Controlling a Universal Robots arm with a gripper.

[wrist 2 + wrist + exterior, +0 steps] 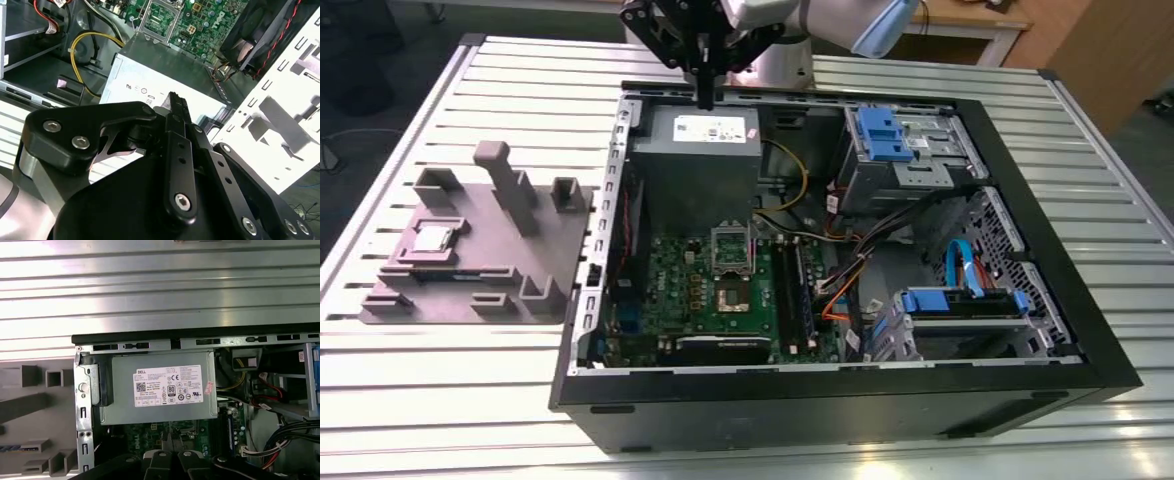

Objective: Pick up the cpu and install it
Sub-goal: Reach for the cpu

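Not started: small flat square silver-topped cpu (431, 238) sits on grey plastic fixture block (560, 255). My jaws closed, empty, over grey metal power-supply box (698, 160).

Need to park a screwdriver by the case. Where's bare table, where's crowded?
Free: slatted table at the exterior view's left, in front of the grey fixture; strip at its right, past the case. Crowded: cables between motherboard and drive cages; gripper over the power supply.
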